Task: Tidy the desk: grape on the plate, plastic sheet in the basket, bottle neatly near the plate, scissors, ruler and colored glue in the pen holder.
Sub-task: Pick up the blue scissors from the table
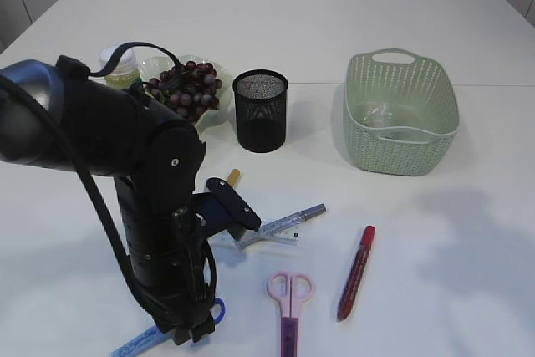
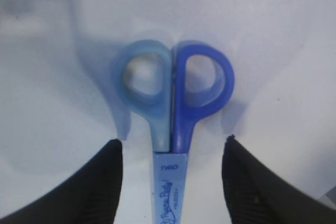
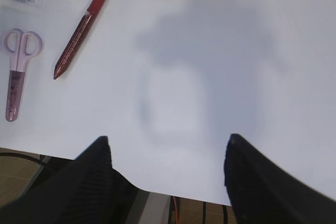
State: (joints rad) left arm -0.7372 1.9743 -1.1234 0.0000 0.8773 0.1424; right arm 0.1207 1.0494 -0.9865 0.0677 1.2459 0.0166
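Blue scissors [image 2: 173,90] in a pale blue blade sleeve lie on the white table, handles pointing away from me. My left gripper [image 2: 172,145] hangs low over them, open, one finger on each side of the sleeve and neither touching it. In the exterior view the left gripper [image 1: 201,328] is at the front edge, over the blue scissors [image 1: 216,311]. Pink scissors [image 1: 290,300], red glue pen [image 1: 356,272] and a clear ruler [image 1: 276,230] lie nearby. My right gripper [image 3: 168,142] is open and empty above bare table.
The black mesh pen holder [image 1: 261,110] stands mid-table. Grapes [image 1: 188,89] sit on a pale plate [image 1: 219,110], with the bottle [image 1: 117,68] behind my left arm. A green basket [image 1: 401,135] holds the plastic sheet [image 1: 380,114]. The right wrist view shows the table's front edge.
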